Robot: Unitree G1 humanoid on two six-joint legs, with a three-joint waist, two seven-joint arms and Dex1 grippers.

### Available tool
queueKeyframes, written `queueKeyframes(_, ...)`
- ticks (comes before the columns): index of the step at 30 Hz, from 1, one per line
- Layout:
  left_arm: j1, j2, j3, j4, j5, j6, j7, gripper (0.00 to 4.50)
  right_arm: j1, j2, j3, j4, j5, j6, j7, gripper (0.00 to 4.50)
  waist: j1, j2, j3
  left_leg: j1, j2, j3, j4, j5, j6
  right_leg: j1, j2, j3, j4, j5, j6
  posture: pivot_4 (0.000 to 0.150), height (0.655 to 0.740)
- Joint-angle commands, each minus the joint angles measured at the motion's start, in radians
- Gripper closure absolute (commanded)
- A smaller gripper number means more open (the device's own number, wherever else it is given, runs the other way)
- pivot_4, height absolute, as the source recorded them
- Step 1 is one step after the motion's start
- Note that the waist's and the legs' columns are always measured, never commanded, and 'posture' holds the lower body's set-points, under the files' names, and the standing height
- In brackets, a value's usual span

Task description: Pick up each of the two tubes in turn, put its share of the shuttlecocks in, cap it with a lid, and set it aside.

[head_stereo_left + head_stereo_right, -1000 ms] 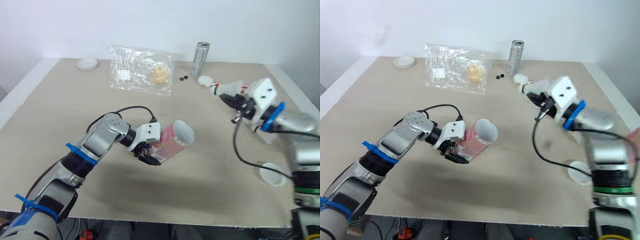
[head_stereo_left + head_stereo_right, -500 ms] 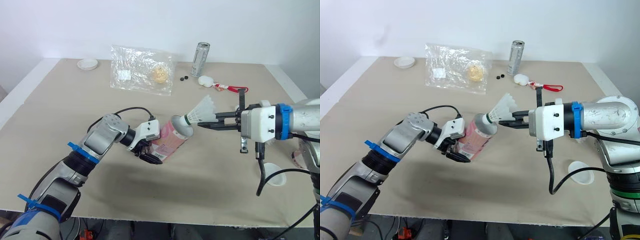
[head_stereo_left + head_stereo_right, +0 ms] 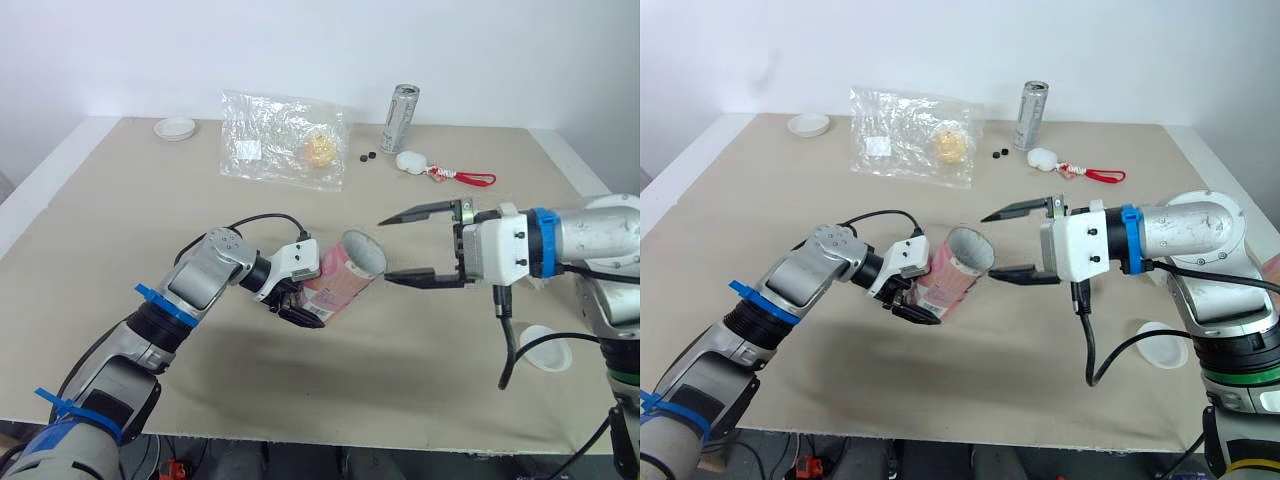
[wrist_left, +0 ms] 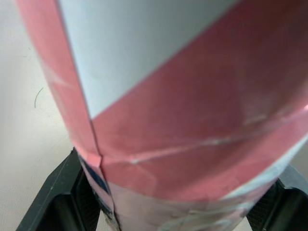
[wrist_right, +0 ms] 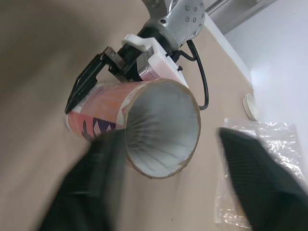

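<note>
The left gripper (image 3: 290, 305) is clamping the pink tube (image 3: 340, 278) over the table's (image 3: 120, 220) middle, tilting its open mouth rightward, where the right gripper (image 3: 388, 250) is hovering, jaws wide apart and empty. Loading seems in hand; ribbing inside the mouth may be a shuttlecock. Next is calling for another shuttlecock, or the lid (image 3: 545, 349) lying near the table's near-right edge; the middle is offering room.

The gap is free between the spread right fingers (image 3: 418, 211) and the open mouth of the pink-and-white cardboard tube (image 3: 347, 272), just ahead of their tips. The left fingers (image 3: 298, 319) clamp the tube's lower end, blocking that side. The beige counter (image 3: 150, 220) beneath both is bare. Nearer the table's front edge than the right fingers, a round white plastic lid (image 3: 546, 349) lies flat. Far beyond them, a clear plastic bag (image 3: 285, 138), a silver can (image 3: 401, 117) and a red cord (image 3: 470, 178) sit well apart.
</note>
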Motion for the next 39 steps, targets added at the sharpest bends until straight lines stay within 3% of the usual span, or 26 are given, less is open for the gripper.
queueKeyframes(1,-0.003,0.012,-0.006,0.007,0.025,-0.019,0.008,1.15,0.012,-0.021,-0.146,-0.033,0.115,0.202,-0.119,0.02,0.000,0.000,0.000,0.000,0.000,0.000,0.000,0.000,0.000,0.000,0.000,0.000,0.000,0.000,0.000,0.150,0.7400)
queueKeyframes(4,-0.007,0.012,-0.013,0.019,0.036,-0.037,0.009,1.15,0.121,-0.016,-0.285,-0.025,0.179,0.436,-0.283,0.02,0.005,-0.002,0.000,0.000,0.000,-0.001,0.000,0.000,0.000,0.000,0.000,0.000,0.000,0.000,0.000,0.150,0.7400)
queueKeyframes(7,-0.011,0.009,-0.018,0.027,0.042,-0.052,0.010,1.15,0.285,0.070,-0.433,-0.037,0.155,0.537,-0.489,0.02,0.007,-0.006,-0.001,-0.001,0.000,-0.003,0.000,0.000,0.000,0.001,0.000,-0.002,0.000,0.000,-0.003,0.150,0.7400)
queueKeyframes(15,-0.015,-0.017,-0.015,0.040,0.033,-0.060,0.005,1.15,0.480,0.267,-0.592,-0.004,0.035,0.568,-0.854,0.02,0.002,-0.001,-0.002,0.000,-0.001,-0.002,0.001,0.001,0.002,0.001,0.000,-0.001,0.001,0.002,0.000,0.150,0.7400)
queueKeyframes(25,-0.003,-0.014,-0.011,0.012,0.039,-0.049,0.007,1.15,0.538,0.273,-0.597,0.158,0.011,0.512,-0.853,0.02,0.001,-0.001,-0.002,0.000,-0.001,0.000,0.001,0.002,0.003,0.001,0.000,0.001,0.000,0.001,-0.002,0.150,0.7400)
queueKeyframes(39,0.024,-0.002,-0.007,-0.022,0.037,-0.018,0.025,1.15,0.394,0.254,-0.518,0.417,-0.006,0.458,-0.800,0.02,-0.001,-0.001,-0.002,0.000,-0.001,0.000,0.001,0.002,0.003,0.001,0.000,0.001,0.000,0.001,-0.001,0.150,0.7400)
